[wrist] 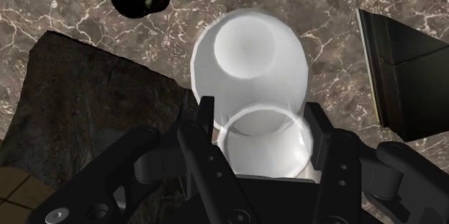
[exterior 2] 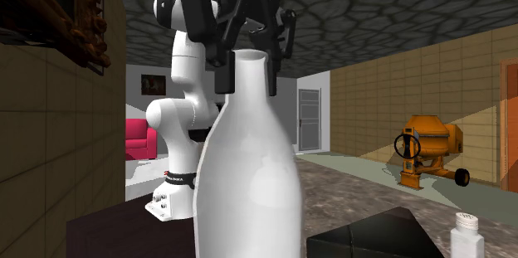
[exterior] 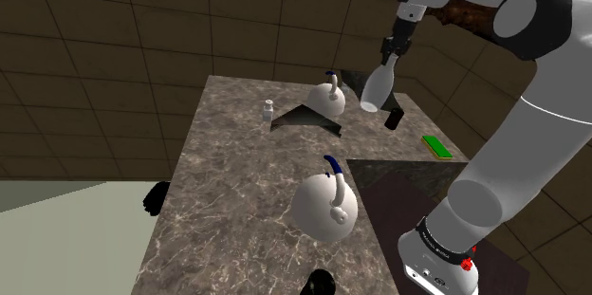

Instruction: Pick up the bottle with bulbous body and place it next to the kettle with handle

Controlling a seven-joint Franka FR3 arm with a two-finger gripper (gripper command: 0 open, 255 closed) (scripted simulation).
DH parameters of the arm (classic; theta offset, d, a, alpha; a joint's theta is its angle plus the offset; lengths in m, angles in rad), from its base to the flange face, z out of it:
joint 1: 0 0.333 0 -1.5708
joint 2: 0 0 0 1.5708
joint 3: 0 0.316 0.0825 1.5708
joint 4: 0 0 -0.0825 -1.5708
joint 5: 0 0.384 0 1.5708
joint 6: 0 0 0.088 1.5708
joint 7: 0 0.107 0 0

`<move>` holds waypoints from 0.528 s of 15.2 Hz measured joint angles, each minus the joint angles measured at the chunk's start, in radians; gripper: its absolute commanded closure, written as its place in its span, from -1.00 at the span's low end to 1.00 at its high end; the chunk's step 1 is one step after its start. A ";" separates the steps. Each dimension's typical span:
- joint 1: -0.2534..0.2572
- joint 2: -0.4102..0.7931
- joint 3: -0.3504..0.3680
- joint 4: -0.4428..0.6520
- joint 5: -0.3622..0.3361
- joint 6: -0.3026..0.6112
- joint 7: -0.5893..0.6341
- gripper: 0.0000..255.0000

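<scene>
A white bottle (exterior: 378, 86) with a wide rounded body stands upright on the far right part of the marble table (exterior: 237, 198), neck uppermost. My black gripper (exterior: 390, 54) is shut on its neck. In the wrist view the fingers (wrist: 204, 118) clasp the bottle (wrist: 252, 71) from both sides, with the tabletop beneath it. The second exterior view has the bottle (exterior 2: 247, 182) close up under the gripper (exterior 2: 246, 45). Two white kettles with dark blue handles stand on the table: one near (exterior: 325, 206), one far (exterior: 325, 97) beside the bottle.
A black wedge-shaped box (exterior: 305, 120) and a small white shaker (exterior: 268, 110) lie near the far kettle. A green flat thing (exterior: 438, 145) and a small black object (exterior: 392, 117) sit at the right edge. A dark mat (exterior: 417, 189) covers the near right.
</scene>
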 measured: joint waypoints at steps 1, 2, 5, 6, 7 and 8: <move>0.001 -0.005 0.000 0.006 -0.002 -0.011 0.002 1.00; 0.000 -0.003 0.000 0.025 -0.001 -0.027 0.002 1.00; -0.002 0.005 -0.001 0.073 0.001 -0.069 0.001 1.00; -0.002 0.004 -0.001 0.084 0.001 -0.080 0.002 1.00; -0.002 0.007 -0.001 0.100 0.002 -0.093 0.002 1.00; -0.003 0.004 -0.002 0.110 0.001 -0.107 0.001 1.00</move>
